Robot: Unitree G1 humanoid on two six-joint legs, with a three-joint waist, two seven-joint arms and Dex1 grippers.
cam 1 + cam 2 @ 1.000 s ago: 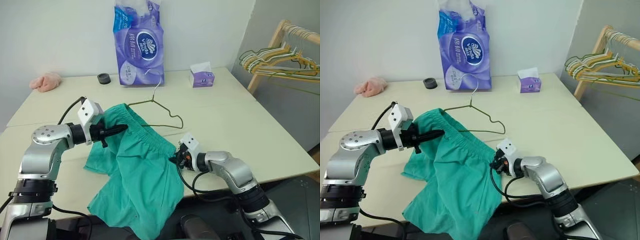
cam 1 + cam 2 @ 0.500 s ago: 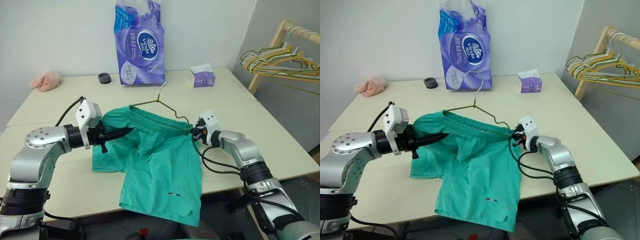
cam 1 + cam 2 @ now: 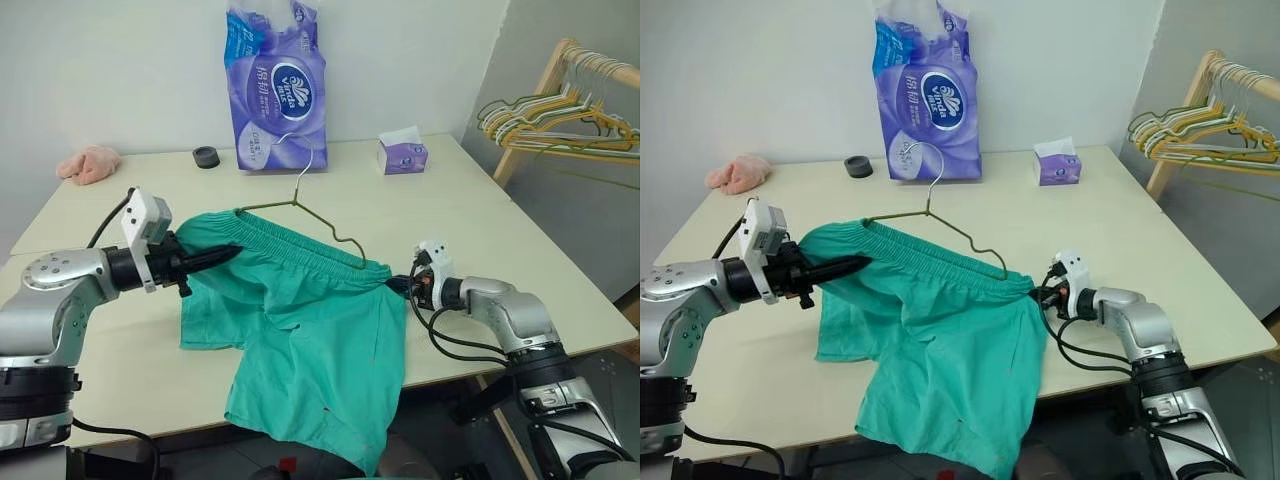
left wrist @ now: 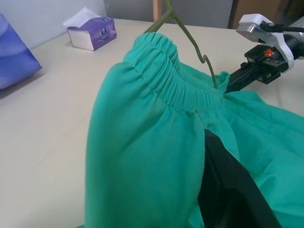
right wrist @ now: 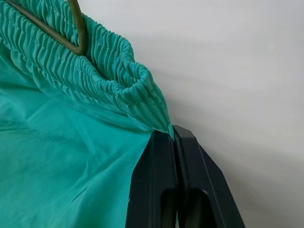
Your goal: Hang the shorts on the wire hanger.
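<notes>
Between both grippers: shorts (image 3: 310,330) waistband stretched; right fingers (image 5: 173,156) clamped on corner, left fingers (image 3: 205,259) clamped on bunched cloth.

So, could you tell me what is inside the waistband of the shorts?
The wire hanger runs down into the shorts at the waistband; its shoulders and hook stay exposed, while cloth covers its lower part.

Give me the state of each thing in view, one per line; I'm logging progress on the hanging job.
shorts: waistband stretched between both grippers, legs drooping over the table edge.
wire hanger: partly inside the waistband, hook sticking up.
left gripper: gripping the cloth at the waistband's left end.
right gripper: jaws shut on the waistband's right corner.
tissue box: open, a tissue sticking out.
</notes>
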